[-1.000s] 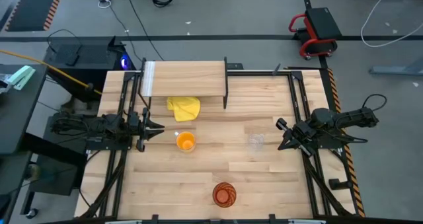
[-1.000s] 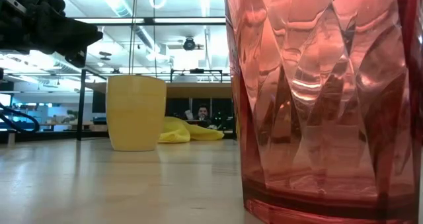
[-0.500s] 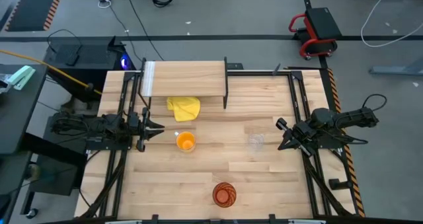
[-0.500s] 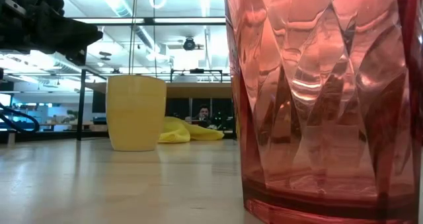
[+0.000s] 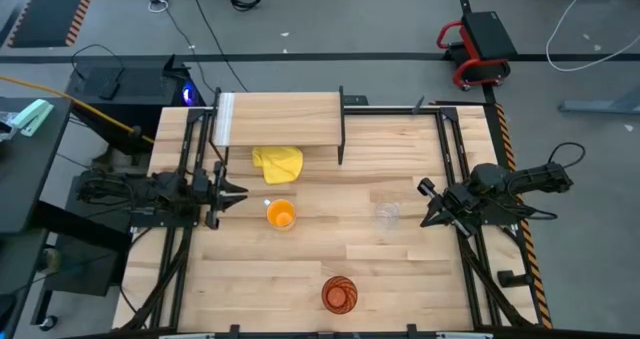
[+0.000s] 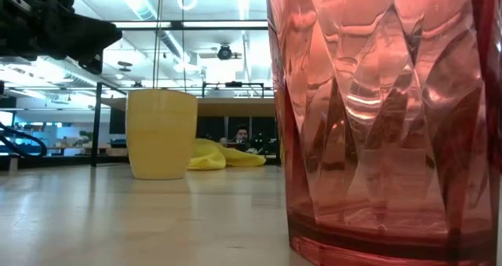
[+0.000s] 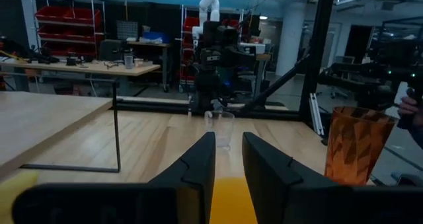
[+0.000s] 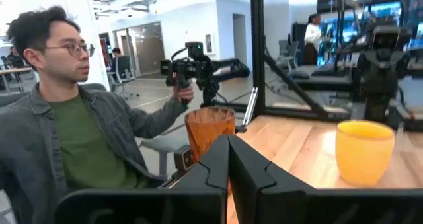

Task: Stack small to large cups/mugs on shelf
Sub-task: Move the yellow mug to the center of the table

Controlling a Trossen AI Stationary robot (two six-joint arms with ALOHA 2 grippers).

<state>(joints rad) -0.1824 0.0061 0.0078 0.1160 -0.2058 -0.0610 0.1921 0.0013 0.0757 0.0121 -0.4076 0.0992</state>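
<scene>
mug (image 5: pixel 281 215) stands left of centre in the high view, just below the yellow cloth (image 5: pixel 278 163); clear cup (image 5: pixel 388 214) right of centre, tumbler (image 5: pixel 339 294) alone near the bottom edge. all three stand well apart on the surface (image 5: pixel 400 269), likely laid out so each can be reached singly. shelf (image 5: pixel 280 119) sits at upper centre, its top bare, with the cloth just under its front edge; nothing is stacked yet.

left gripper (image 5: pixel 232 194) hovers just left of the mug, aimed at it, its jaws part open with a gap between them and holding nothing, with no movement toward the mug. right gripper (image 5: pixel 424 198) waits right of the clear cup, jaws closed together and empty.

open room lies between the cups and along the lower left of the surface; the shelf's black legs and the cloth crowd the path up to the shelf. a seated person (image 8: pixel 63 118) shows in the right wrist view.
</scene>
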